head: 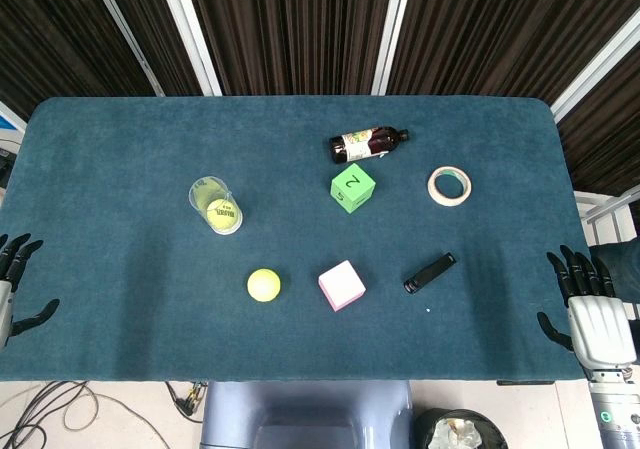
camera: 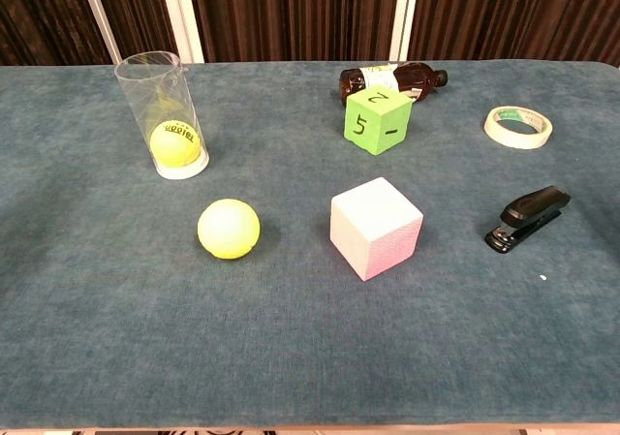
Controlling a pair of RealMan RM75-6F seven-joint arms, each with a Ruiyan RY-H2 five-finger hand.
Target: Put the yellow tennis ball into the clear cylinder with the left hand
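Note:
A clear cylinder (head: 216, 205) (camera: 163, 115) stands upright on the left part of the table, with a yellow tennis ball (camera: 175, 142) (head: 221, 212) resting at its bottom. A plain yellow ball (head: 264, 285) (camera: 229, 229) lies loose on the cloth in front of the cylinder. My left hand (head: 12, 284) sits at the table's left edge, fingers spread and holding nothing, far from both balls. My right hand (head: 592, 314) rests at the right edge, fingers apart and empty. Neither hand shows in the chest view.
The table (head: 120, 159) is covered in blue cloth. On it are a pink-white cube (head: 342, 285), a green numbered cube (head: 352, 188), a brown bottle (head: 368, 144) lying on its side, a tape roll (head: 449, 185) and a black stapler (head: 430, 272).

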